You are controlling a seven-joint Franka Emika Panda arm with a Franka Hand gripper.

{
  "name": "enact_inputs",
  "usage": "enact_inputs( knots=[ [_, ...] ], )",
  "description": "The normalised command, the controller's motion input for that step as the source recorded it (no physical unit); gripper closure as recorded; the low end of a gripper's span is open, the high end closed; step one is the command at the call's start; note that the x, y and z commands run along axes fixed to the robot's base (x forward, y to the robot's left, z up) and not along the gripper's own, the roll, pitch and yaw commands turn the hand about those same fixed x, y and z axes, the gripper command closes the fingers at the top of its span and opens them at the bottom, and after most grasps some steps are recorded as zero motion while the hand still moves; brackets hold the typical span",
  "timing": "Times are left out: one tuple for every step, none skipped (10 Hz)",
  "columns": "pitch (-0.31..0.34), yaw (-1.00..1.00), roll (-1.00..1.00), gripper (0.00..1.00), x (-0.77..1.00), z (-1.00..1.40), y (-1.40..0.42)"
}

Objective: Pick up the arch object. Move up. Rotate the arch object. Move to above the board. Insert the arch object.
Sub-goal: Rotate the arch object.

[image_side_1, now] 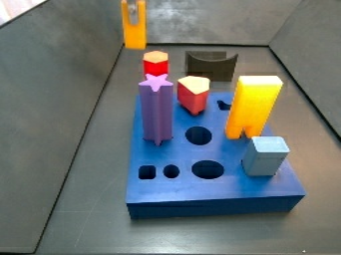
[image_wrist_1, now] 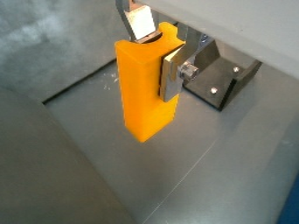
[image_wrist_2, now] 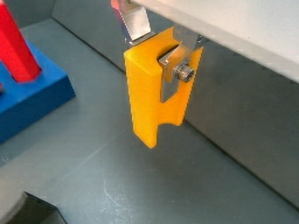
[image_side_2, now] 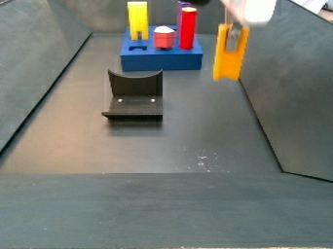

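The gripper [image_wrist_2: 163, 54] clamps the arch object [image_wrist_2: 155, 101] at its notched top, clear of the floor. It looks rigid, light and smooth, so it may slip. The board [image_side_1: 213, 184] lies well apart.

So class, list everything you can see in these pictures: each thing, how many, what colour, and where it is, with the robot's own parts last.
board: 1, blue, on the floor, holes in its top
arch: 1, orange, held clear of the floor, away from the board
star post: 1, purple, upright in the board
hexagon post: 1, red, upright in the board
red block: 1, red, in the board by the purple post
tall block: 1, yellow, upright in the board
cube: 1, pale blue, at a board corner
fixture: 1, dark, on the floor
claw: 1, silver fingers, shut on the arch's top
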Motion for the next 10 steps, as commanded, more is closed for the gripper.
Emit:
enact_inputs(
  knots=[
    [-0.045, -0.04, -0.03, 1.0, 0.02, -1.0, 0.01],
    [-0.052, -0.03, -0.04, 1.0, 0.02, -1.0, 0.01],
    [-0.057, -0.03, -0.05, 1.0, 0.02, -1.0, 0.01],
    [-0.06, -0.03, -0.05, 1.0, 0.02, -0.93, 0.01],
    [-0.06, -0.02, -0.06, 1.0, 0.02, -0.76, 0.0],
    [-0.06, -0.02, -0.08, 1.0, 0.02, -0.58, 0.0],
    [-0.057, -0.01, -0.08, 1.0, 0.02, -0.45, 0.0],
    [-0.055, -0.01, -0.09, 1.0, 0.03, -0.29, 0.0],
    [-0.05, 0.0, -0.1, 1.0, 0.03, -0.17, 0.0],
    [-0.031, 0.0, -0.1, 0.0, 0.0, 0.0, 0.0]
  ],
)
